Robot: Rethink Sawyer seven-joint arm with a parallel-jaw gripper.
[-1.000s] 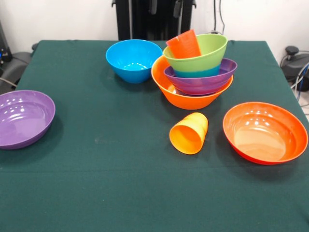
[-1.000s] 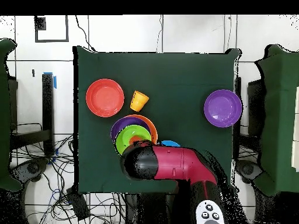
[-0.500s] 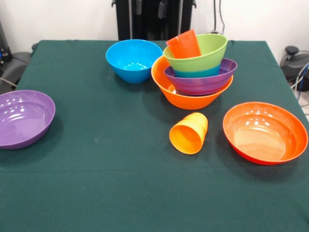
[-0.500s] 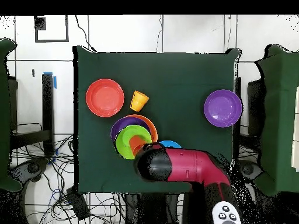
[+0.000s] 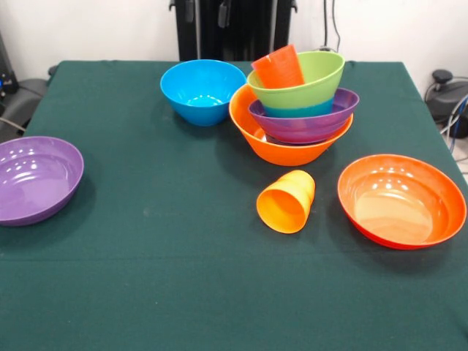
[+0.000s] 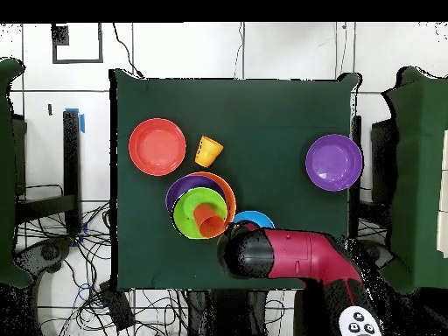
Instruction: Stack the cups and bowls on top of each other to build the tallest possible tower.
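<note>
Can't tell the claw's state under that arm (image 6: 289,258), so I'd center over the tipped yellow-orange cup (image 5: 286,201) before lifting it onto the tower (image 5: 296,106).

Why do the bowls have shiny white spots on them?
Front view: the room lights bounce off the glossy plastic, leaving white glints inside the purple bowl and the red-orange bowl; soft shadows sit beside each bowl on the green cloth. Overhead view: the bowls look flatter, with hardly any glare.
</note>
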